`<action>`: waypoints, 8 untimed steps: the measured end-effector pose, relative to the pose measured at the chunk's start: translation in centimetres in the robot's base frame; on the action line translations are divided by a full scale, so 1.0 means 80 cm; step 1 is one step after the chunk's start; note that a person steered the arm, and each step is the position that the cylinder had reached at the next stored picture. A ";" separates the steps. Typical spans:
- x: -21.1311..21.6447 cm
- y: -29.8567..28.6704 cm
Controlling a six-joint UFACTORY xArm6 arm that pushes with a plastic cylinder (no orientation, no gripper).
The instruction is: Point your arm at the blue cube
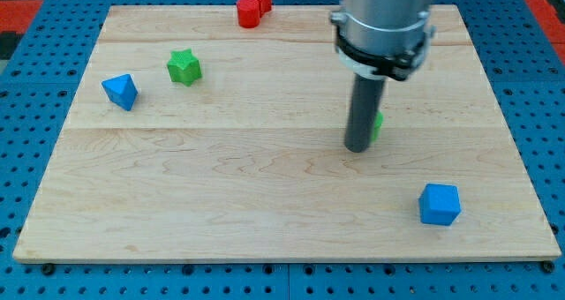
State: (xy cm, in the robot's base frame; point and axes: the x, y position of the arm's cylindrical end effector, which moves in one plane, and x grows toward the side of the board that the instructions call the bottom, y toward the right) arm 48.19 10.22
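Blue cube sits apart from my tip

Blue cube [440, 204] rests on the wooden surface [265, 194] near the view's bottom right. My tip [357, 147], a bare rod with no end effector jaws, stands mid-board, well apart, hiding most of a green block [378, 125].

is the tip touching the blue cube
No, my tip stands apart from the blue cube, up and toward the view's left of it, with bare board between them.
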 end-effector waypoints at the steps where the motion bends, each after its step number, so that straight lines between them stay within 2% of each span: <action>1: 0.000 0.020; 3: 0.000 0.081; 5: 0.043 0.140; 7: 0.049 0.222; 8: 0.084 0.216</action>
State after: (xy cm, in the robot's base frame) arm 54.87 27.48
